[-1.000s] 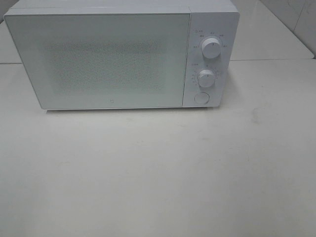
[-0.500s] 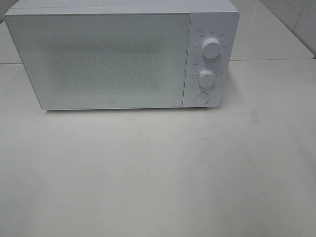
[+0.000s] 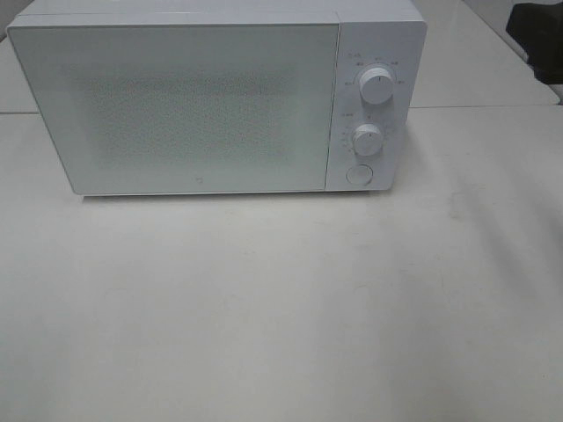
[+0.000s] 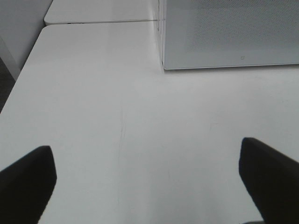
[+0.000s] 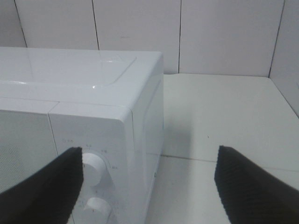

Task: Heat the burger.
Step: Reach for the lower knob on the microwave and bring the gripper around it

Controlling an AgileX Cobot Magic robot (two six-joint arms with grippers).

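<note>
Plainly, the left claw [image 4: 145, 149] hangs low over the white table [image 3: 281, 308] with its two dark fingers [image 4: 28, 182] spread wide and nothing between them but bare tabletop. Ahead of it, off toward the other arm's side, stands the near corner of the one white microwave [image 3: 202, 97]. The microwave's speckled, frosted door [image 3: 176, 110] is closed. The right claw [image 5: 149, 156] is held higher, about level with the microwave's top, and its two ridged fingers [image 5: 51, 186] also stand apart around empty air. Just beyond one of those fingers is the control panel, with the oven's side wall and a stretch of table running away past it to a tiled wall [image 5: 140, 32]. The panel carries two round dials, an upper dial [image 3: 376, 86] and a lower dial [image 3: 368, 139], with one round button [image 3: 358, 174] under them. The burger shows in none of the three views. The closed door lets nothing behind it be made out, so its place cannot be told. A seam crosses the table behind the oven, which makes two slabs. At the far right edge of the high view sits one dark shape [image 3: 538, 40], the right claw, cut off by the frame. The left claw does not appear in the high view.
</note>
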